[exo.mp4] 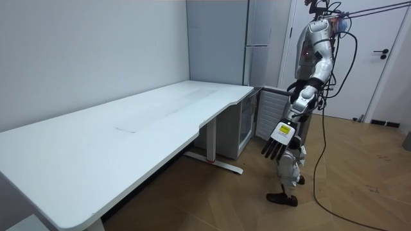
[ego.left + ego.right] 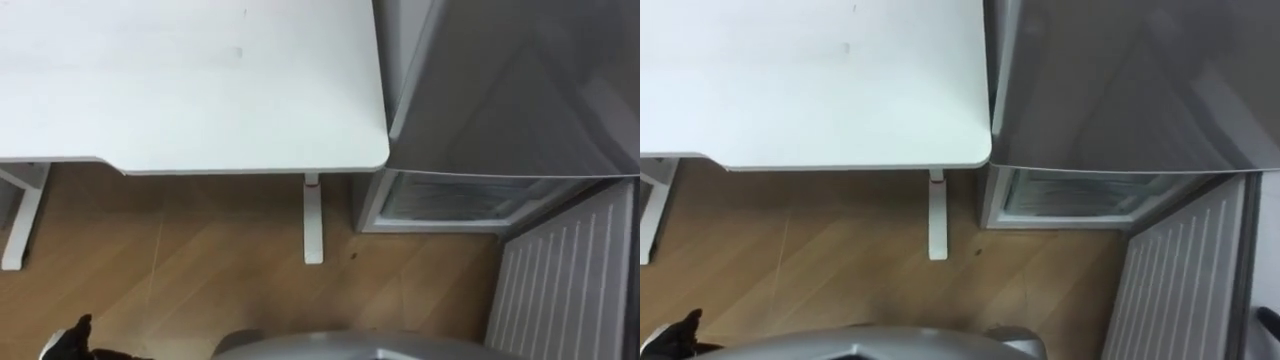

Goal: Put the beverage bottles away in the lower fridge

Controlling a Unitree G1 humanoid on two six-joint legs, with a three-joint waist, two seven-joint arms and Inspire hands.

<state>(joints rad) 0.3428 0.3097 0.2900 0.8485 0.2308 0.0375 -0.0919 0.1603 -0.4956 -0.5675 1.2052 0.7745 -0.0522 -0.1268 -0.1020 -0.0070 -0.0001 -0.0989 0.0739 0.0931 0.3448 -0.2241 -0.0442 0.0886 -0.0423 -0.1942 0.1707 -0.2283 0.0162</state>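
Observation:
The grey fridge (image 2: 510,90) stands at my right, beside the white table. Its lower compartment (image 2: 450,200) is open, and the door (image 2: 560,280), white and ribbed on the inside, swings out toward me. In the room view I stand upright before the open lower door (image 1: 273,112). My left hand (image 1: 279,144) hangs at my side with straight fingers and holds nothing. Its dark fingertips (image 2: 70,340) show at the lower left of the eye views. A dark sliver at the right edge looks like my right hand (image 2: 1268,320).
A long white table (image 2: 190,80) fills the left and reaches up to the fridge. Its white leg (image 2: 313,220) stands on the wooden floor (image 2: 200,270) near the fridge corner. A white room door (image 1: 385,58) is behind me.

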